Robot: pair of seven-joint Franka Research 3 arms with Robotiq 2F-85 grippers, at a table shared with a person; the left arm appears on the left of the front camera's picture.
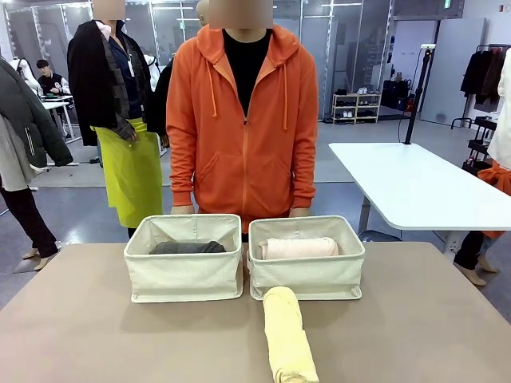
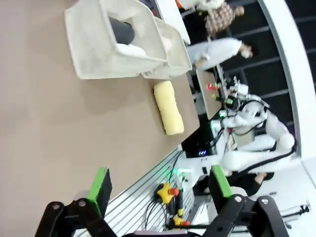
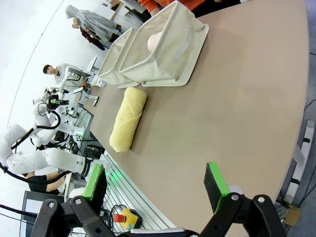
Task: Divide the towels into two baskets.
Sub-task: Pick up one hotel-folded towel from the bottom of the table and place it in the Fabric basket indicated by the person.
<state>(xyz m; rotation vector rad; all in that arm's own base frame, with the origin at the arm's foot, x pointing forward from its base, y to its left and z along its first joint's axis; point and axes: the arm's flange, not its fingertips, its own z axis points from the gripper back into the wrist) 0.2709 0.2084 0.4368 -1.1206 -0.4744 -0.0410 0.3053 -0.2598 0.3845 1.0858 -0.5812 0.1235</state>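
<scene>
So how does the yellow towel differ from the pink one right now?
The yellow towel lies on the table in front of the right basket; the pink towel sits inside it. The yellow towel points toward the robot; the pink towel lies crosswise. Both are rolled.

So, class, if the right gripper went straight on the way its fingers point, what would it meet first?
Probably the bare table. The right gripper is open, and the yellow towel lies to one side of that line, though depth is hard to judge.

Tan table (image 1: pixel 96 327): L basket (image 1: pixel 184 279), R basket (image 1: pixel 307 279), yellow towel (image 1: pixel 287 335).
</scene>
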